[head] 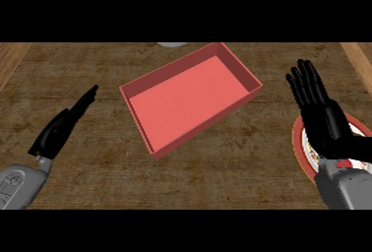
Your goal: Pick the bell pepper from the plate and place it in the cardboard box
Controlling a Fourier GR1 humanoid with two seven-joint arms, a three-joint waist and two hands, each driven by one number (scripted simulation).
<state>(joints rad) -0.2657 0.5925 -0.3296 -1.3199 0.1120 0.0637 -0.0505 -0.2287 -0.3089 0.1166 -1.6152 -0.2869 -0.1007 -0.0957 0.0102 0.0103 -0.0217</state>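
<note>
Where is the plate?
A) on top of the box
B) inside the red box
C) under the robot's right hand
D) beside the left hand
C. The plate shows only as an orange rim and a bit of white peeking out from beneath the open right hand at the view's right edge. It is apart from the red box and across the counter from the left hand.
</note>
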